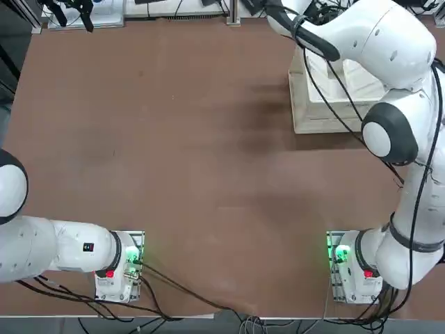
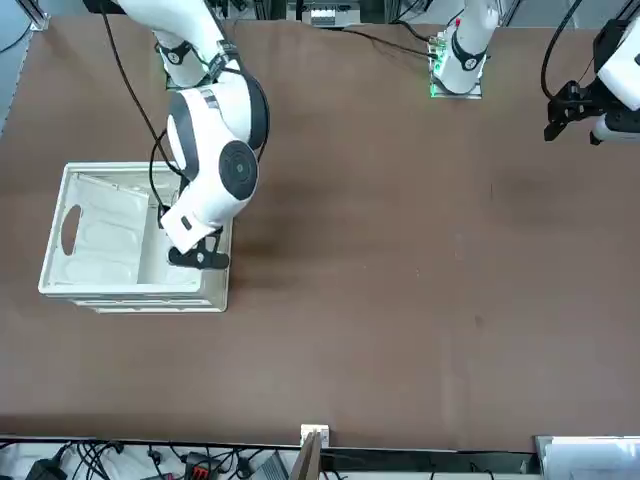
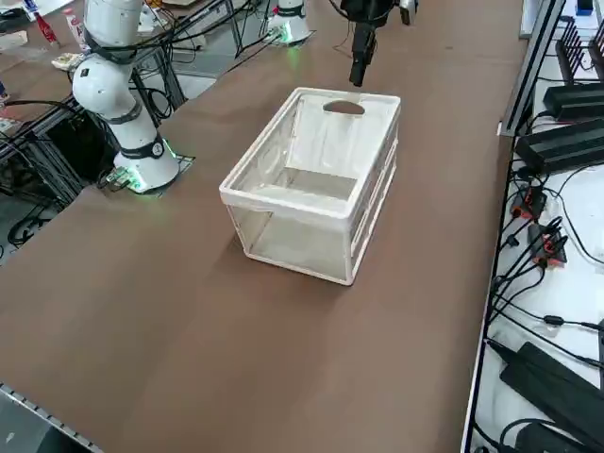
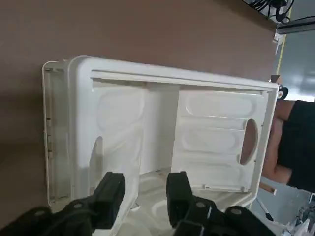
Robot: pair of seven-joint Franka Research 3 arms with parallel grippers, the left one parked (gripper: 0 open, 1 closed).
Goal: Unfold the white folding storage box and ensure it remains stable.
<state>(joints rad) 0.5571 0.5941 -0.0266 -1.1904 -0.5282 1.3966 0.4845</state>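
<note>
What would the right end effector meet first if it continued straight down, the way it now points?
Probably the inside of the white folding storage box. The right end effector hangs open above the box's near end, pointing into its open top, so the end panel or the base below would likely come first. Depth is unclear.

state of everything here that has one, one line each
white folding storage box: unfolded, end panels leaning inward, standing on its base on the table, nothing visible inside
right gripper: above the box's end wall, fingers open with a small gap, holding nothing
table: brown top, bears the box
person: partly visible beyond the table edge, in a dark top
</note>
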